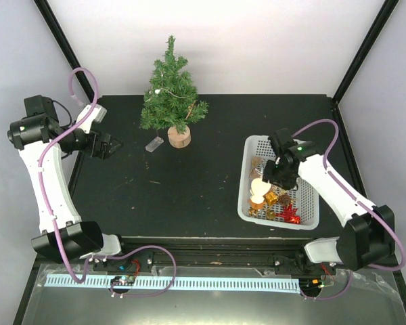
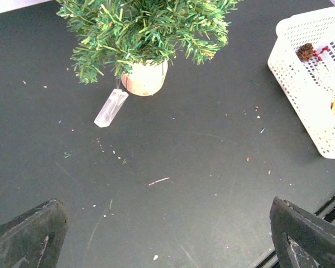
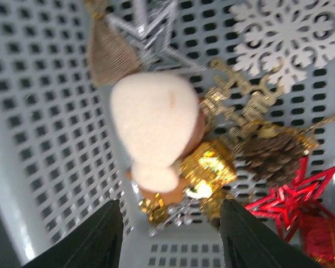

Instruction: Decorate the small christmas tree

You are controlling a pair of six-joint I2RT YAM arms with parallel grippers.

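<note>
The small christmas tree [image 1: 170, 88] stands on its wood disc base [image 1: 179, 137] at the back of the black table; it also shows in the left wrist view [image 2: 145, 28]. A clear crystal ornament [image 2: 111, 108] hangs from a low branch beside the base. My left gripper [image 2: 167, 240] is open and empty, over bare table left of the tree [image 1: 111, 145]. My right gripper [image 3: 170, 234] is half open and closing, low inside the white basket [image 1: 251, 203], just above a cream plush ornament [image 3: 153, 131] and a gold gift box [image 3: 209, 167].
The basket holds a white snowflake [image 3: 285, 42], a pinecone [image 3: 273, 156], a red star [image 3: 293, 195], a silver star [image 3: 151, 22] and gold glitter pieces. Black frame posts stand at the back corners. A rail runs along the near table edge [image 1: 210, 254].
</note>
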